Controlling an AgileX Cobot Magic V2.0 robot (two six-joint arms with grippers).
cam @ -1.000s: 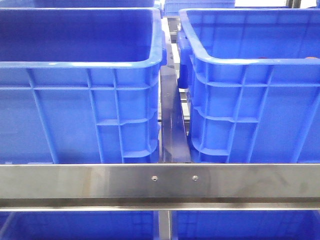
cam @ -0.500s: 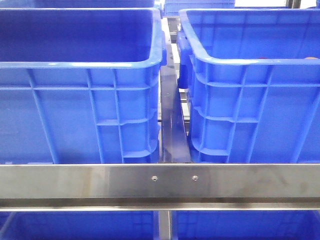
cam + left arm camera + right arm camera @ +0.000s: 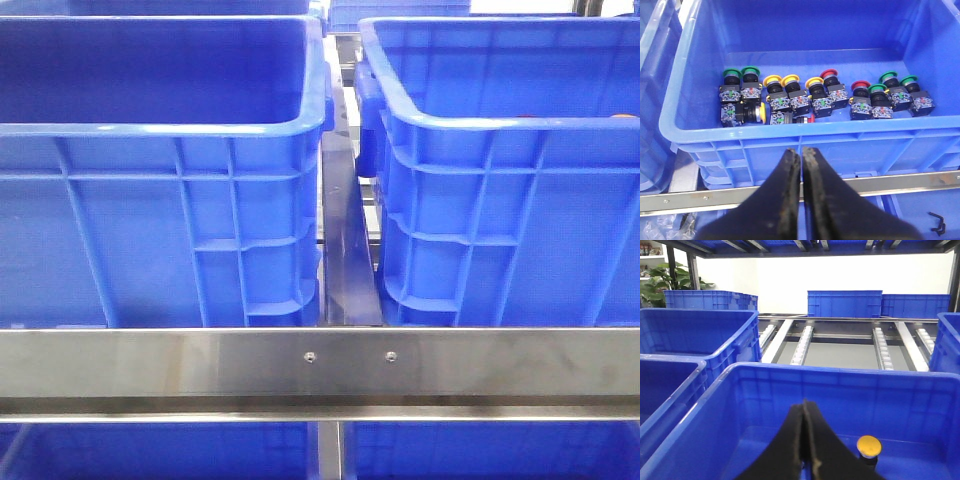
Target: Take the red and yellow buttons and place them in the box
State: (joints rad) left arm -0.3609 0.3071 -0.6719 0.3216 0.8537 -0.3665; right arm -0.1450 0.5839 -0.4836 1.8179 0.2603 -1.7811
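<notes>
In the left wrist view a blue box [image 3: 790, 135] holds a row of push buttons: yellow buttons [image 3: 772, 82], red buttons [image 3: 829, 75] and green ones [image 3: 750, 71]. My left gripper [image 3: 801, 151] hangs shut and empty outside the box's near wall. In the right wrist view my right gripper [image 3: 804, 404] is shut and empty over another blue box [image 3: 840, 390], where one yellow button [image 3: 869, 445] stands upright on the floor. Neither gripper shows in the front view.
The front view shows two tall blue boxes, left [image 3: 160, 130] and right [image 3: 500, 125], behind a steel rail [image 3: 320, 365]. More blue crates [image 3: 845, 302] stand at the back of a roller rack [image 3: 802, 345].
</notes>
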